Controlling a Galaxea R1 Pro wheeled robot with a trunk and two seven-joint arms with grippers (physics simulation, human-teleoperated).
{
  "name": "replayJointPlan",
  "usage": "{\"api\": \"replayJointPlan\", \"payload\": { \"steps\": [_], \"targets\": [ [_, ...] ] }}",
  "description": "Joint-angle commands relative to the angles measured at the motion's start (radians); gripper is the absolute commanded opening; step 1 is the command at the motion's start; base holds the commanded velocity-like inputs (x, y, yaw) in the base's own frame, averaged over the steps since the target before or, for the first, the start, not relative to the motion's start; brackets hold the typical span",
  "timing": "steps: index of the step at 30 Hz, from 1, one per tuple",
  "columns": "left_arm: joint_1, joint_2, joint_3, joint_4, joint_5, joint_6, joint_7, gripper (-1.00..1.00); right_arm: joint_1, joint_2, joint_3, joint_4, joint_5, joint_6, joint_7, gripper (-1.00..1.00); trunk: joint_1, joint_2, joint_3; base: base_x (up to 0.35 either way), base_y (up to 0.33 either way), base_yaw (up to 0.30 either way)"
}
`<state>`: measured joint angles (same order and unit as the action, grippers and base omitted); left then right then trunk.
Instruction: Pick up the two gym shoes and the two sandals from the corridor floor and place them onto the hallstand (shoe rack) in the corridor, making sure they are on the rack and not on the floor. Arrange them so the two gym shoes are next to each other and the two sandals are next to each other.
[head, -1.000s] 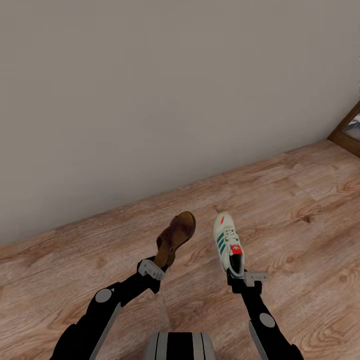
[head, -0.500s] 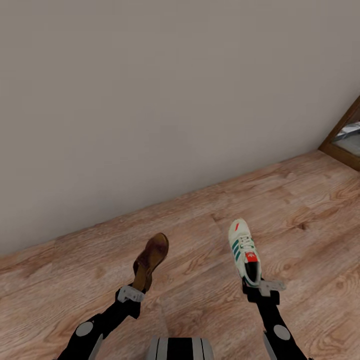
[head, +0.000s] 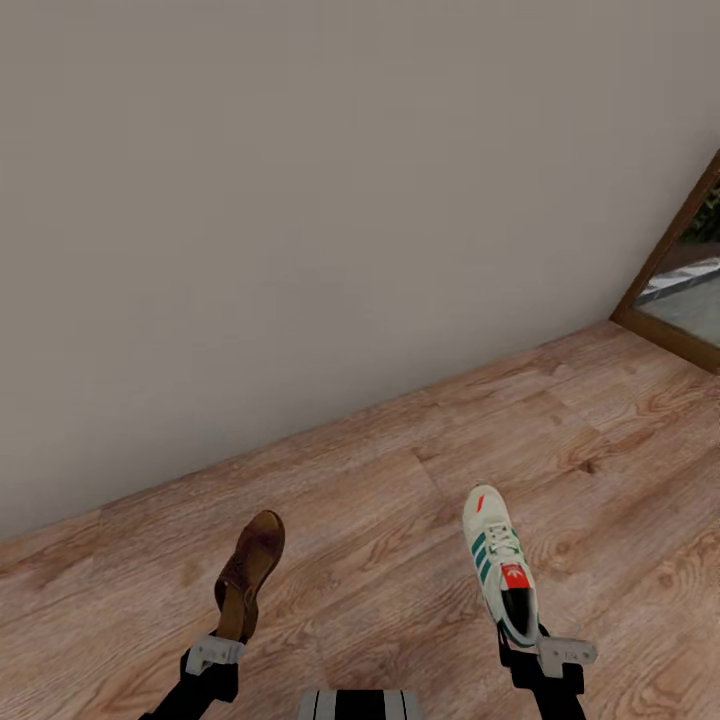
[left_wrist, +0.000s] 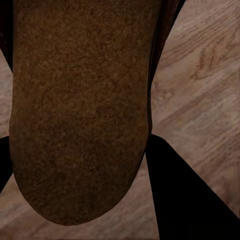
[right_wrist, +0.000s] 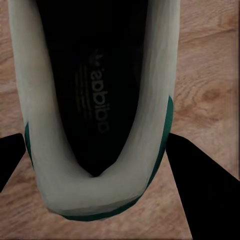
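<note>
Over the wood-plank corridor floor, my left gripper is shut on the heel end of one brown sandal, whose toe points toward the wall. In the left wrist view the sandal's brown sole sits between my black fingers. At the other side my right gripper is shut on the heel of a white gym shoe with green stripes and a red tongue label. The right wrist view looks into the shoe's black lining, with fingers on both sides. The hallstand, the other sandal and the other gym shoe are out of view.
A plain grey wall stands close ahead, meeting the floor along a slanting line. At the far right a brown door frame borders a glass pane with outdoor ground behind it. My base's top shows at the bottom edge.
Both arms have drawn back toward me and spread apart, each still holding its shoe. The whole picture has shifted, so the camera moved; more of the door frame shows at the right.
</note>
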<state>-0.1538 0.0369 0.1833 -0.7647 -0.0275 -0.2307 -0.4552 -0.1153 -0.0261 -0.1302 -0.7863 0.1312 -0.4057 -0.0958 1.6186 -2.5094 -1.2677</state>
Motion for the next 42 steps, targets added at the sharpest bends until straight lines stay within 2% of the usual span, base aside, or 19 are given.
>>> {"api": "replayJointPlan", "payload": {
  "steps": [1,8,12,17,19,42],
  "targets": [
    [0.013,-0.001,0.017,0.012,-0.005,-0.029,0.001,-1.0,0.01,0.0,0.0,0.011,0.01,-0.016,-0.006,-1.0,-0.001,0.0,0.005,0.0,0.0,-0.068],
    [0.078,-0.004,0.077,0.028,0.002,-0.125,0.07,-1.0,0.03,0.0,0.001,0.078,0.009,-0.059,-0.004,-1.0,-0.004,0.002,0.043,0.0,0.0,-0.067],
    [0.109,-0.004,0.088,0.028,0.006,-0.143,0.084,-1.0,0.034,0.003,0.001,0.101,0.007,-0.071,-0.004,-1.0,-0.006,0.003,0.064,0.0,0.0,-0.067],
    [0.115,-0.004,0.093,0.036,0.005,-0.146,0.088,-1.0,0.035,0.007,0.001,0.112,0.005,-0.073,-0.004,-1.0,-0.008,0.004,0.091,0.0,0.0,-0.067],
    [0.115,-0.004,0.106,0.04,0.006,-0.146,0.088,-1.0,0.035,0.01,0.001,0.118,0.006,-0.073,-0.004,-1.0,-0.009,0.004,0.102,0.0,0.0,-0.067],
    [0.115,-0.005,0.113,0.042,0.005,-0.147,0.089,-1.0,0.036,0.012,0.001,0.147,0.005,-0.073,-0.004,-1.0,-0.022,0.016,0.219,0.0,0.0,-0.198]
  ]
}}
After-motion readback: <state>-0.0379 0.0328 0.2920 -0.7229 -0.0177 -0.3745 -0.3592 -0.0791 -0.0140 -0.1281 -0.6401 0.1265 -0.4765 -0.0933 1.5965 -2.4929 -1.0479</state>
